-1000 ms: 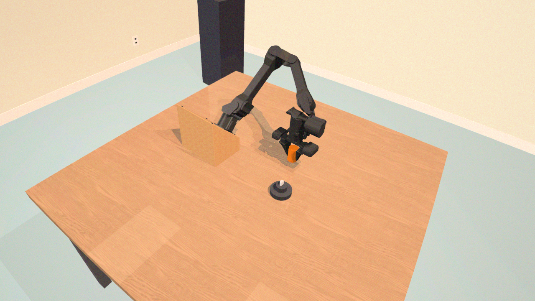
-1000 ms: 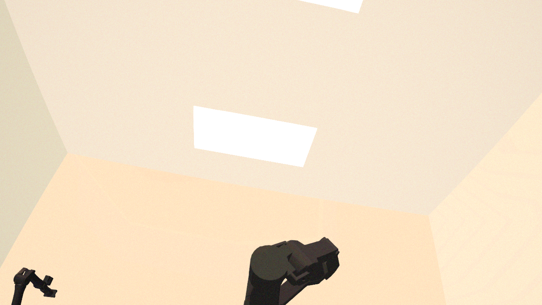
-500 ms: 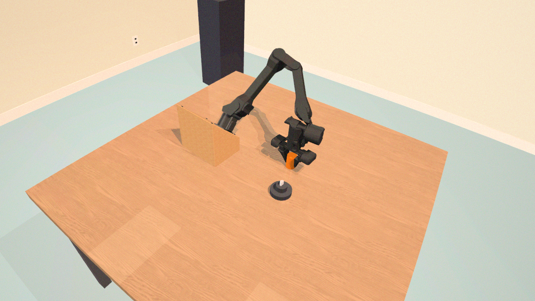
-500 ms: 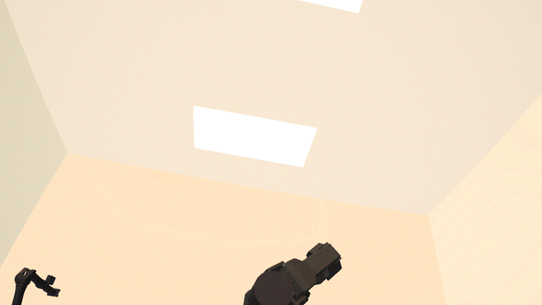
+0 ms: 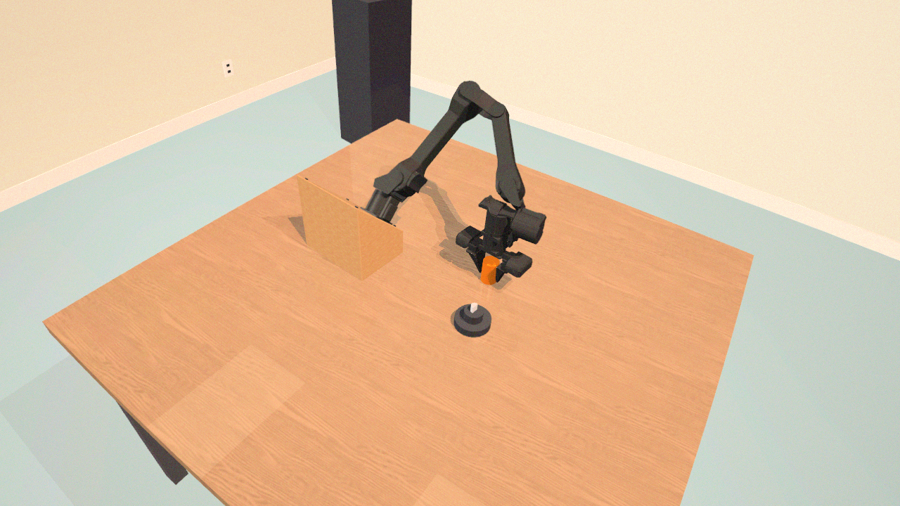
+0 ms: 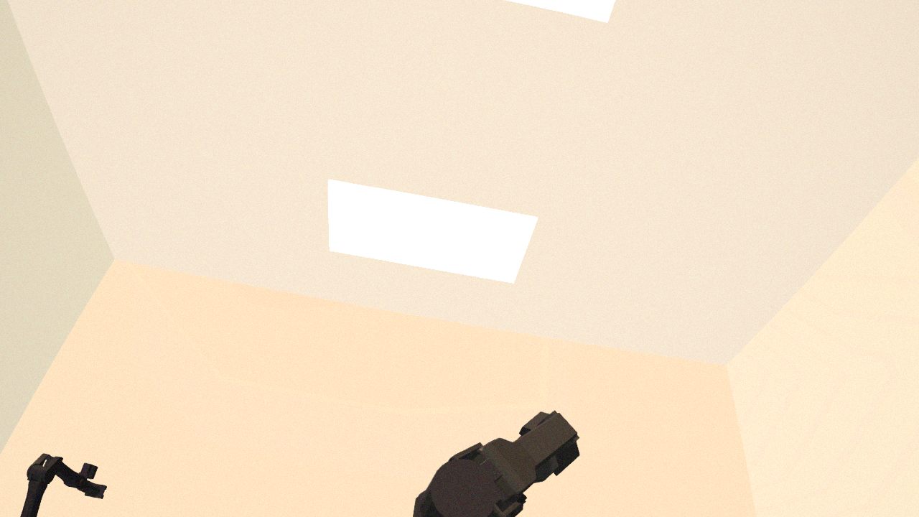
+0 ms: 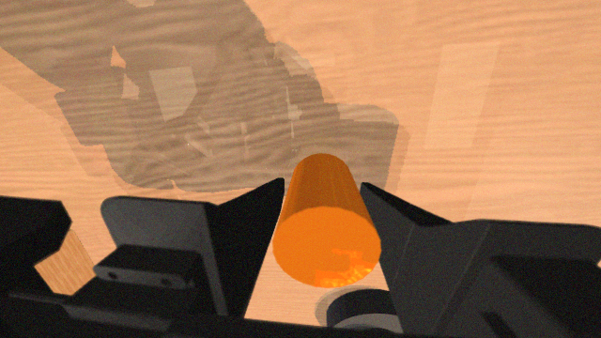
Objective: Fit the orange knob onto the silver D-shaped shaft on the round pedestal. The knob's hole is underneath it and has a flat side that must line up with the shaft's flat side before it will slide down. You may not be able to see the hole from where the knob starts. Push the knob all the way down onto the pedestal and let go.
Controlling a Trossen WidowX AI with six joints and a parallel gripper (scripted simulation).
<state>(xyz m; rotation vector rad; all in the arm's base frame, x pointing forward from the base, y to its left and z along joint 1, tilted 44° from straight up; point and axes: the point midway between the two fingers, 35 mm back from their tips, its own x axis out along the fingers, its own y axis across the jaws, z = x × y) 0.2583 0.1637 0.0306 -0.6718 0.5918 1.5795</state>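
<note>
The orange knob (image 5: 488,270) (image 7: 326,244) is upright and looks to be at table level, behind the pedestal in the top view. Its underside and hole are hidden. My gripper (image 5: 489,275) (image 7: 321,187) points down around the knob and is open, with a narrow gap beside the knob at the left finger in the wrist view. The dark round pedestal (image 5: 472,330) (image 7: 359,301) stands separate from the knob, partly cut off in the wrist view. Its silver shaft (image 5: 474,307) points up bare; the flat side's direction is unclear. The exterior view shows neither knob nor pedestal.
A wooden box-like panel (image 5: 333,229) stands in front of the arm's base, left of the gripper in the top view. The wooden table (image 5: 377,377) carries everything. A dark column (image 5: 371,69) stands behind it. The exterior view shows mainly ceiling, walls and dark arm parts (image 6: 469,485).
</note>
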